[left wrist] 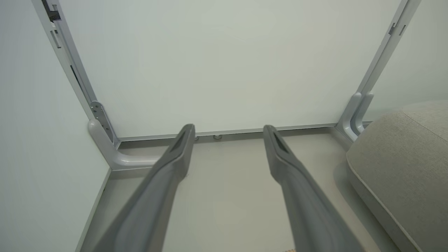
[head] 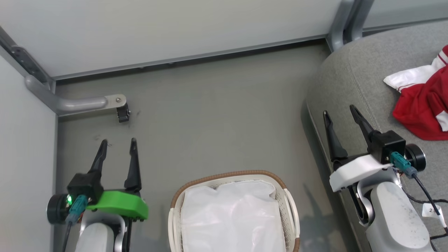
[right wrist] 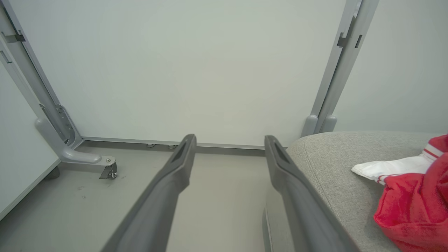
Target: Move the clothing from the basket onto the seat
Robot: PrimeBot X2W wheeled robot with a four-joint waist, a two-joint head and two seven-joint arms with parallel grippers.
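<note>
Both hover released and empty: my left gripper (head: 118, 140) and right gripper (head: 338, 110). Red clothing (head: 420, 103) lies on the grey seat (head: 350, 77), far right. Near me, the basket (head: 224, 175) holds its white liner (head: 231, 213). I judge the job done, needing just a check inside.

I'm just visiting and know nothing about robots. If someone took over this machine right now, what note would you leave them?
Left gripper: open, empty, above the floor left of the basket.
Right gripper: open, empty, at the edge of the seat.
Clothing: red jersey lies on the seat, apart from both grippers.
Basket: white liner inside, no red seen; its near end is out of frame.
Done: the move, it seems. Left: check the basket's near end.
</note>
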